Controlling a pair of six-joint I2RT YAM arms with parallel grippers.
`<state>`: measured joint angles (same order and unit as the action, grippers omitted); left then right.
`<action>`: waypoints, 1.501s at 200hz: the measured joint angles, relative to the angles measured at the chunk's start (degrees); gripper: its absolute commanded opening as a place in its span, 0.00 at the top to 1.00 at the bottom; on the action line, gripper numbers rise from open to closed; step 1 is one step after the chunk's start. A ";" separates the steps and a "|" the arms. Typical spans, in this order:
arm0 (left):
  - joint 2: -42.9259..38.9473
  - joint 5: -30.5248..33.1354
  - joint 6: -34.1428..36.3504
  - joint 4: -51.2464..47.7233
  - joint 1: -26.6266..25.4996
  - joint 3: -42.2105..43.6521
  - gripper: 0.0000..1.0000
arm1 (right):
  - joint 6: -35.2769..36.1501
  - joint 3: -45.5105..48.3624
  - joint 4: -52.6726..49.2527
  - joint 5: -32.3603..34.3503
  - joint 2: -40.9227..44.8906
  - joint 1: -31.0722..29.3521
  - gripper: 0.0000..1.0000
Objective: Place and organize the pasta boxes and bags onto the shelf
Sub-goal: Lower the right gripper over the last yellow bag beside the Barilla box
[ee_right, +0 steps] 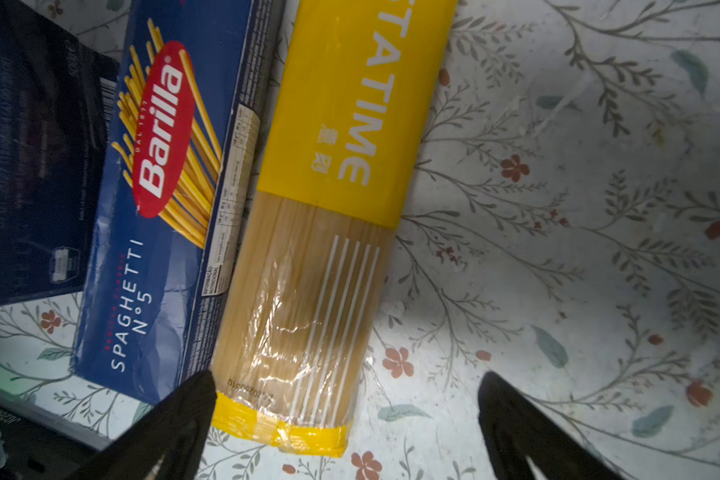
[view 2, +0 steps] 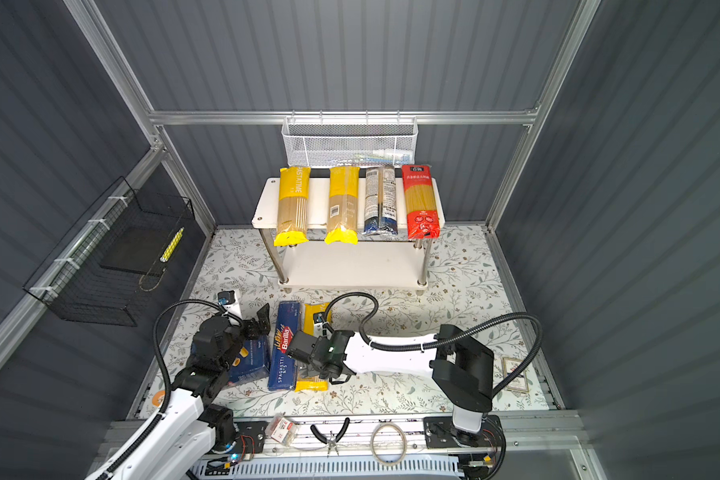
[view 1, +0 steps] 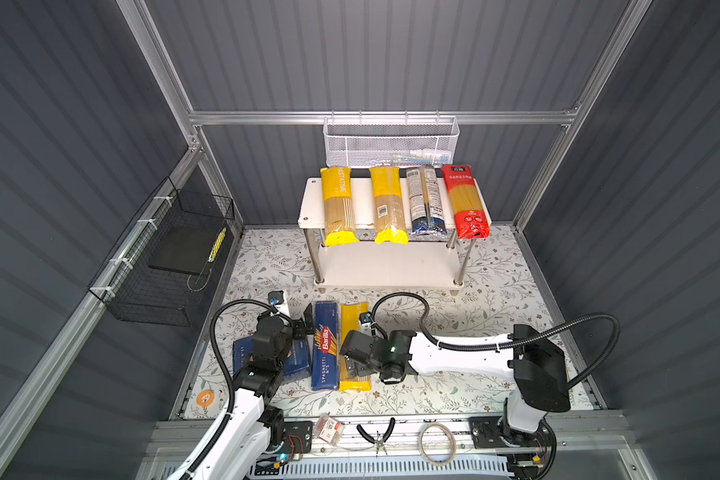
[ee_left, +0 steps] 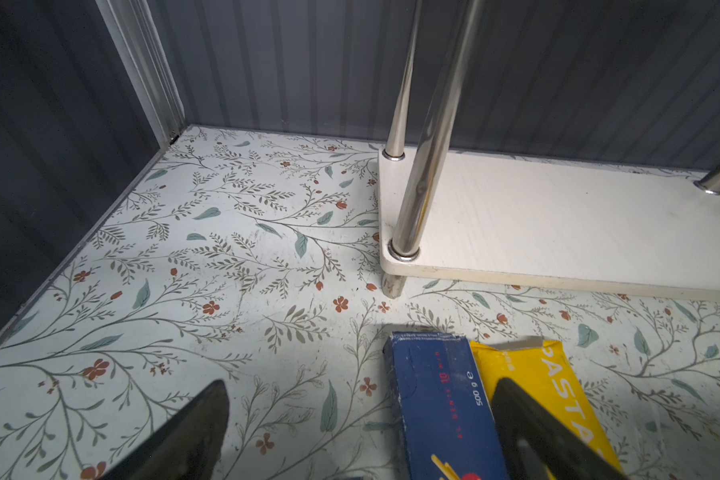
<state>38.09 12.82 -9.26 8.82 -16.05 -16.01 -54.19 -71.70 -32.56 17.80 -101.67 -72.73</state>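
Roughly halfway: four pasta bags (view 1: 338, 203) lie across the shelf (view 1: 391, 266) top, while Barilla box (view 1: 325, 347), yellow bag (ee_right: 329, 208) and dark blue box (view 1: 298, 359) sit near the counter (view 1: 474, 332) front edge, right end effector (ee_right: 348, 382) and left end effector (ee_left: 362, 386) both wide open, empty.

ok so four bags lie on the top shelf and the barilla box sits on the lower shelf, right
No: the Barilla box lies on the table in front of the shelf, as both top views show. Four bags do lie on its top board.
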 measured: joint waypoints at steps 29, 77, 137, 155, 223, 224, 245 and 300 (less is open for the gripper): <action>-1.55 0.76 -0.39 -0.20 0.00 0.46 0.01 | 0.02 -0.98 0.90 -0.63 -1.86 0.33 0.01; 2.73 -0.87 -0.28 -0.02 0.00 0.46 0.01 | 0.61 -3.78 4.13 -1.88 -5.95 1.16 0.01; 3.13 -1.90 -0.17 0.02 0.00 0.44 0.01 | 0.61 -3.98 5.95 -2.54 -8.39 3.85 0.01; 3.13 -1.90 -0.17 0.00 0.00 0.44 0.01 | 0.61 -4.98 5.53 -2.29 -9.66 3.96 0.01; 3.19 -2.16 -0.17 0.02 0.00 0.44 0.01 | 0.57 -6.08 4.37 -2.19 -11.58 3.96 0.01; 3.19 -2.16 -0.17 0.02 0.00 0.44 0.01 | 0.59 -6.08 4.39 -2.21 -11.61 3.96 0.01; 3.19 -2.16 -0.15 0.02 0.00 0.44 0.01 | 0.59 -6.10 5.29 -2.43 -11.82 3.96 0.01; 3.56 -2.16 -0.17 0.07 0.00 0.44 0.01 | 0.79 -6.75 6.23 -3.26 -14.38 4.24 0.01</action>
<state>41.65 10.66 -9.43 8.88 -16.05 -15.57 -53.41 -78.46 -26.33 14.55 -116.05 -68.49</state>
